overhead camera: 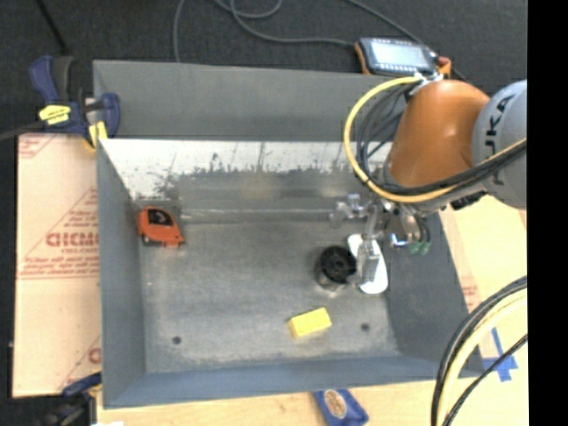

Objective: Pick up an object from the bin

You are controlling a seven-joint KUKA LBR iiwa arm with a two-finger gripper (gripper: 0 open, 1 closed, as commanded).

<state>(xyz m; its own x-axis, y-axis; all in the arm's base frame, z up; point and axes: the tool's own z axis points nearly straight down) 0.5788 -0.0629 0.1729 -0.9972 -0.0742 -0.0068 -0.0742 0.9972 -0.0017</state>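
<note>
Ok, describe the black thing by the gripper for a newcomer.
In the grey bin, find the gripper at the floor's right. Just left of it sits a small black object: round and dark, unlike the yellow block in front.

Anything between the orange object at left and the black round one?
Nothing. Camera view shows bare bin floor between orange object and black round object; yellow block lies off that line.

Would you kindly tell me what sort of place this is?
Probably a robotics lab: a robot arm's gripper hangs in a grey metal bin of small things, with loose cables lying behind it.
</note>
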